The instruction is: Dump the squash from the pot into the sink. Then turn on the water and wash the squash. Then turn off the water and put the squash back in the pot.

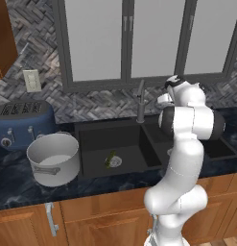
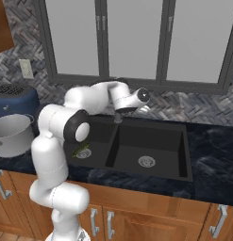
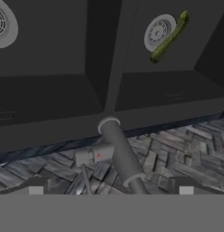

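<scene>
Jaws (image 3: 111, 190) spread wide, holding nothing, straddling faucet (image 3: 120, 152); arm reaches over sink (image 1: 153, 149); squash (image 3: 170, 36) by drain.

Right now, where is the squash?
The squash lies in the sink's left basin beside the round drain, right of the pot.

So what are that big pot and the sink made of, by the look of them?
The pot looks like brushed metal: light grey, pale sheen inside, metal loop handle. The sink looks like matte black composite or coated metal, with no shine; only its round drains look silvery. All rendered, so this is a guess.
</scene>
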Motion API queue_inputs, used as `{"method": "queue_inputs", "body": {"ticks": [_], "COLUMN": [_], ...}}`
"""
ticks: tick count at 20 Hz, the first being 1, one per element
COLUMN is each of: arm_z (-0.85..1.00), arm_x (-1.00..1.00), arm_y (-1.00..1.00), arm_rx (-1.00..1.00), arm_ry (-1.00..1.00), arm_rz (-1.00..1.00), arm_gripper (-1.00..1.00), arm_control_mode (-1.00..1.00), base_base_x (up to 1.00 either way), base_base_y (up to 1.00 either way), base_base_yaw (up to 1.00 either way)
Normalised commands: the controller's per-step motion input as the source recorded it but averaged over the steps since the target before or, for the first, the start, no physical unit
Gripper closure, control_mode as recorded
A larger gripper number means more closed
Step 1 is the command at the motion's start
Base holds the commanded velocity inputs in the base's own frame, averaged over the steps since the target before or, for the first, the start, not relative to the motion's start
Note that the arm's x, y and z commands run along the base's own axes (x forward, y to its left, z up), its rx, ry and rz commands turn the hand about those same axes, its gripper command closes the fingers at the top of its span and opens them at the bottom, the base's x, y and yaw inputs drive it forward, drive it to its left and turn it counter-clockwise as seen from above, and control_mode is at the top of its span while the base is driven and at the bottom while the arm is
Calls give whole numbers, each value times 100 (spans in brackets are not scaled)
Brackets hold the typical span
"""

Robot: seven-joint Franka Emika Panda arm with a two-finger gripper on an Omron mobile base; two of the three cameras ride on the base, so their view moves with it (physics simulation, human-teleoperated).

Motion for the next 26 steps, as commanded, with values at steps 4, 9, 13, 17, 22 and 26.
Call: {"method": "queue_inputs", "body": {"ticks": [4,9,13,17,22,26], "arm_z": [0,0,0,0,0,-3], "arm_x": [33,35,36,27,22,22], "arm_y": [14,9,7,2,1,1], "arm_rx": [8,5,3,1,0,0], "arm_ry": [6,4,2,2,1,0], "arm_rz": [0,0,0,0,0,0], "arm_gripper": [-100,-100,-100,-100,-100,-100], "arm_control_mode": [-100,-100,-100,-100,-100,-100], "base_base_x": [0,0,0,0,0,0], "base_base_y": [0,0,0,0,0,0], "base_base_yaw": [0,0,0,0,0,0]}}
